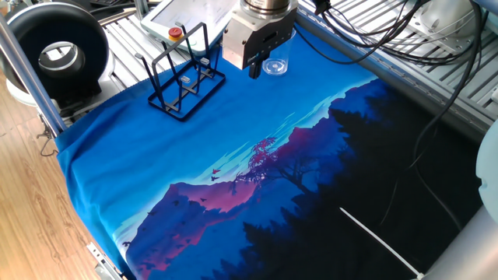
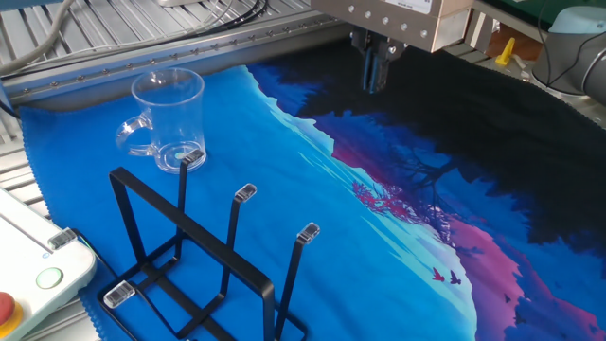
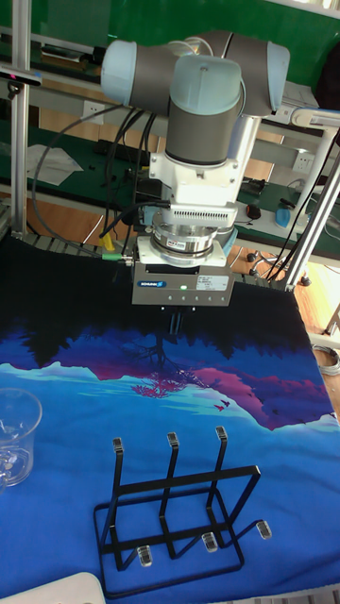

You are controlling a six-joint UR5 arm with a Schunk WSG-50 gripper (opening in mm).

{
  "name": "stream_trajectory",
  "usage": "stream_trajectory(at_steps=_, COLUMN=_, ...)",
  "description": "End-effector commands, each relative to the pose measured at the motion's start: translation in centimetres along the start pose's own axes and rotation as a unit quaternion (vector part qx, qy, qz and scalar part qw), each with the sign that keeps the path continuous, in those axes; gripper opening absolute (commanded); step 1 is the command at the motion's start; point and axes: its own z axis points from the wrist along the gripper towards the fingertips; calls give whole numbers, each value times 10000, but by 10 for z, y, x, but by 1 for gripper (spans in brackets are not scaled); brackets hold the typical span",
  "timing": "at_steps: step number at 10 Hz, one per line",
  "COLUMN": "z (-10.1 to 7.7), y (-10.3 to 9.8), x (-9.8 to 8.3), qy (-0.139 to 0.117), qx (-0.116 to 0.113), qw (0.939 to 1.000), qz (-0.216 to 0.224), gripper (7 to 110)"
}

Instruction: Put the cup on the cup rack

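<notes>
The cup (image 2: pixel 169 118) is a clear glass mug with a small handle on its left, standing upright on the blue cloth; it also shows in one fixed view (image 1: pixel 275 62) and at the left edge of the tall view (image 3: pixel 14 434). The cup rack (image 2: pixel 189 256) is black wire with three upright prongs, and stands near the cup (image 1: pixel 183 78) (image 3: pixel 175 510). My gripper (image 2: pixel 376 71) hangs above the cloth, well to the right of the cup and apart from it. Its fingers are pressed together with nothing between them (image 1: pixel 254 70) (image 3: pixel 173 326).
A white pendant with a red button (image 1: pixel 175 23) lies just behind the rack. A black round device (image 1: pixel 58 50) sits at the far left. Black cables (image 1: pixel 405 39) trail over the aluminium slats at the back right. The printed cloth (image 1: pixel 257 171) covers the table.
</notes>
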Motion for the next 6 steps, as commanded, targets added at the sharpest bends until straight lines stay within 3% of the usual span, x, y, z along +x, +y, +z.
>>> stream_trajectory(at_steps=1, z=-2, y=2, x=0, qy=4, qx=-60, qw=10000, qz=-29, gripper=7)
stream_trajectory(at_steps=6, z=-1, y=3, x=-1, qy=-21, qx=-80, qw=10000, qz=2, gripper=7)
